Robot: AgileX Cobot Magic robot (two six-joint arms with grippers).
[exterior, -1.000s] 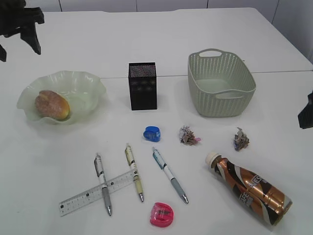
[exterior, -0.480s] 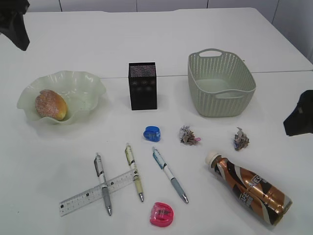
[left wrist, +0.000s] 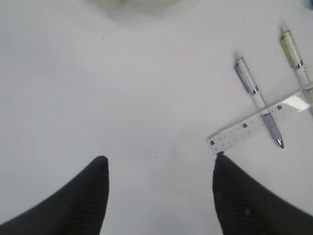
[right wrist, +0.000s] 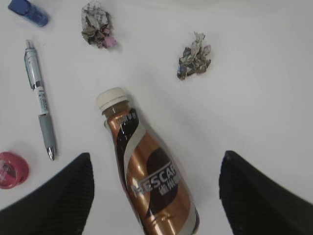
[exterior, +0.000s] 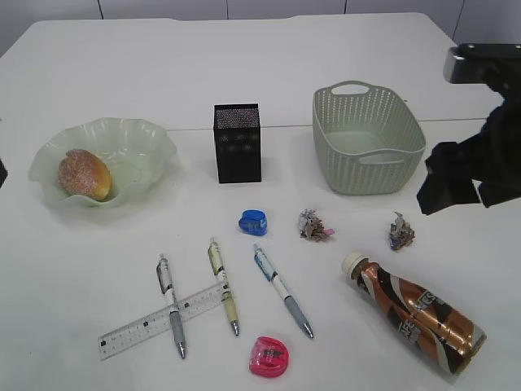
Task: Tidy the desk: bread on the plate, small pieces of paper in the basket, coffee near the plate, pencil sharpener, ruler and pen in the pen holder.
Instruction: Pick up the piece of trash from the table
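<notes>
The bread [exterior: 84, 174] lies in the pale green plate [exterior: 138, 134] at the left. The coffee [exterior: 415, 312] lies on its side at the front right. In the right wrist view my right gripper [right wrist: 156, 155] stands open above the coffee [right wrist: 146, 176], one finger on each side, not touching it. Two small pieces of paper [exterior: 313, 226] [exterior: 400, 232] lie in front of the basket [exterior: 368, 138]. The ruler [exterior: 155, 324] lies crossed under a pen [exterior: 170, 303]. My left gripper [left wrist: 159, 159] is open over bare table beside the ruler [left wrist: 259, 125]. The black pen holder [exterior: 238, 142] stands mid-table.
A blue pencil sharpener [exterior: 253, 221] and a pink one [exterior: 269, 357] lie mid-front. Two more pens [exterior: 223, 285] [exterior: 282, 290] lie between them. My right arm [exterior: 476, 163] hangs right of the basket. The left arm is outside the exterior view but for a tip at the left edge.
The left arm has moved down from the upper left and almost out of the exterior view. The right arm has come in from the right edge, toward the basket and the coffee.
</notes>
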